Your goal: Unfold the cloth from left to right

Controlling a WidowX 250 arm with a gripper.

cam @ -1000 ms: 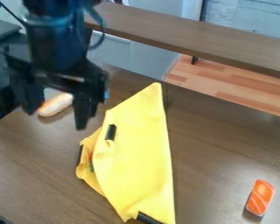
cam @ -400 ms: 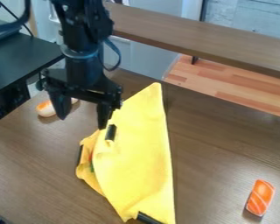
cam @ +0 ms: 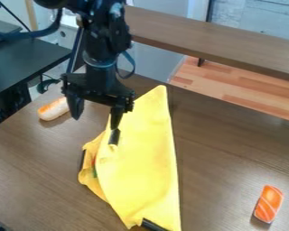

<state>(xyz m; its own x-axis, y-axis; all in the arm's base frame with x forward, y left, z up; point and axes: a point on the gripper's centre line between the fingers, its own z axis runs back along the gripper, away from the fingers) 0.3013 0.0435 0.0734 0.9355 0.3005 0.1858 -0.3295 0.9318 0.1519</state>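
From where I stand, the pincer (cam: 96, 115) hangs with its fingers spread apart, nothing between them. The yellow cloth (cam: 147, 167) lies partly folded just below it and off to its right. It looks light, soft and floppy, hardly fragile. I'd pinch the loose edge by the dark tab (cam: 114, 136), right under the pincer's nearer fingertip.

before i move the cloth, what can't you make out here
- Camera view: what the red and green patch is; too small, partly under the cloth's fold.
- Camera view: whether the gripper touches the upper black tab; its finger overlaps it.
- Camera view: the end of the lower black tab; cut off by the bottom edge.
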